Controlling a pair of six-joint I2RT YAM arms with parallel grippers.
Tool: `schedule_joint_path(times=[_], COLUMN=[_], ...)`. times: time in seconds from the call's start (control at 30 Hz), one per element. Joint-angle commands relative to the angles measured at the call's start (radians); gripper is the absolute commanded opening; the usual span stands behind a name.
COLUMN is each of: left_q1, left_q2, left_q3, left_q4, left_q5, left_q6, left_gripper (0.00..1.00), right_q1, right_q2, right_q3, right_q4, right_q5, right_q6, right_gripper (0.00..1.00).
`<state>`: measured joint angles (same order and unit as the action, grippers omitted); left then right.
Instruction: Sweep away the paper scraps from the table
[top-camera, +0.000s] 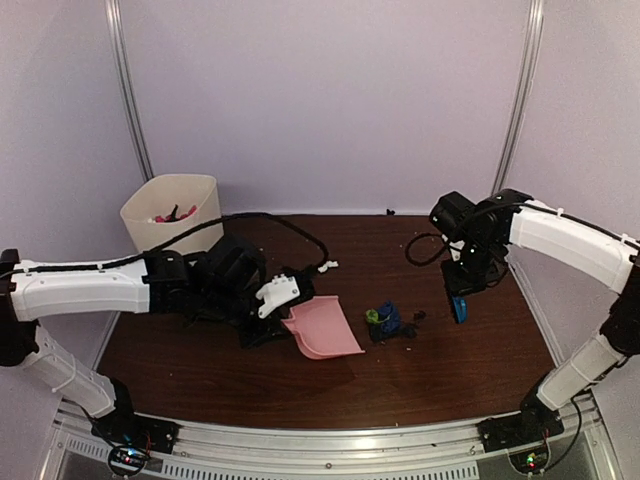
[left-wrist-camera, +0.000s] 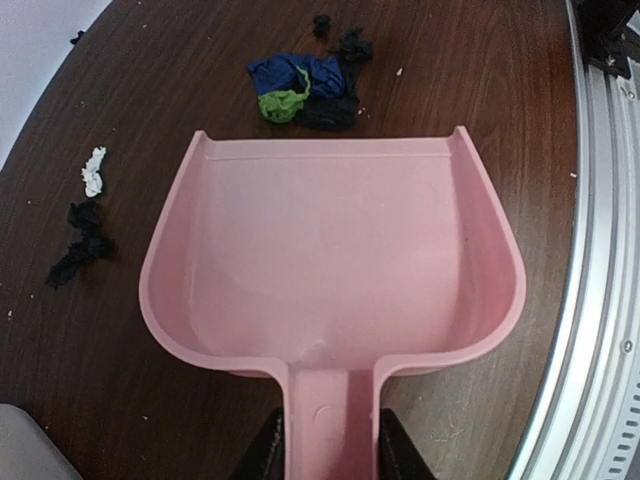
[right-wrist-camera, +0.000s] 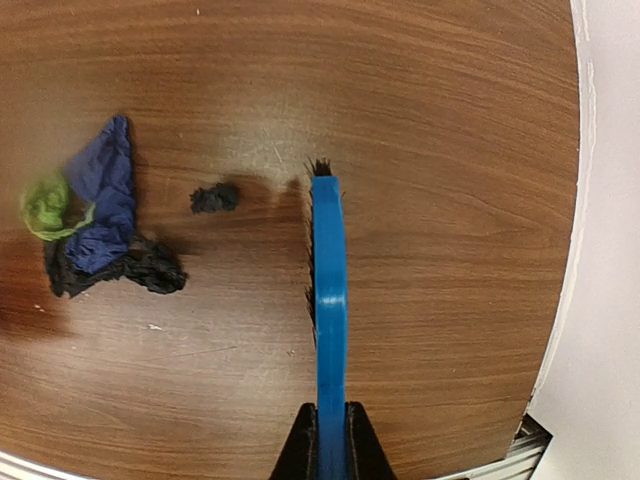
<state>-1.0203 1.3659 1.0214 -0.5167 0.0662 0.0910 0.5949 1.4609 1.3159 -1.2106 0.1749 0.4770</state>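
My left gripper is shut on the handle of a pink dustpan, which is held above the table with its mouth towards the scraps. The pan is empty. A clump of dark blue, green and black paper scraps lies just beyond its lip; it also shows in the top view and in the right wrist view. My right gripper is shut on a blue hand brush right of the clump, bristles towards it. One small black scrap lies between brush and clump.
A white scrap and a black scrap lie left of the dustpan in the left wrist view. A cream bin with scraps inside stands at the back left. The silver rail runs along the front edge.
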Motion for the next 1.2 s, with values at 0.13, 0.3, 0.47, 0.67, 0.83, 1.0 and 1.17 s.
schedule_joint_path(times=[0.13, 0.3, 0.47, 0.67, 0.83, 1.0, 1.17], left_q1=[0.006, 0.021, 0.043, 0.065, 0.079, 0.083, 0.085], left_q2=[0.143, 0.209, 0.25, 0.302, 0.332, 0.357, 0.38], left_q3=[0.041, 0.058, 0.073, 0.099, 0.119, 0.131, 0.143], left_q4=[0.092, 0.095, 0.09, 0.083, 0.083, 0.082, 0.083], left_q5=[0.035, 0.039, 0.05, 0.072, 0.082, 0.084, 0.091], left_q6=[0.041, 0.022, 0.018, 0.028, 0.046, 0.068, 0.078], left_gripper=[0.0, 0.0, 0.0, 0.0, 0.0, 0.0, 0.0], right_q1=[-0.007, -0.006, -0.006, -0.003, 0.009, 0.039, 0.066], right_q2=[0.153, 0.236, 0.323, 0.412, 0.446, 0.455, 0.471], right_q3=[0.031, 0.055, 0.116, 0.191, 0.216, 0.203, 0.201], right_q4=[-0.009, 0.043, 0.067, 0.07, 0.083, 0.108, 0.131], right_q5=[0.059, 0.0, -0.049, -0.141, -0.275, -0.379, -0.429], right_q6=[-0.111, -0.124, -0.137, -0.171, -0.179, -0.183, -0.187], right_gripper=[0.0, 0.0, 0.0, 0.0, 0.0, 0.0, 0.0])
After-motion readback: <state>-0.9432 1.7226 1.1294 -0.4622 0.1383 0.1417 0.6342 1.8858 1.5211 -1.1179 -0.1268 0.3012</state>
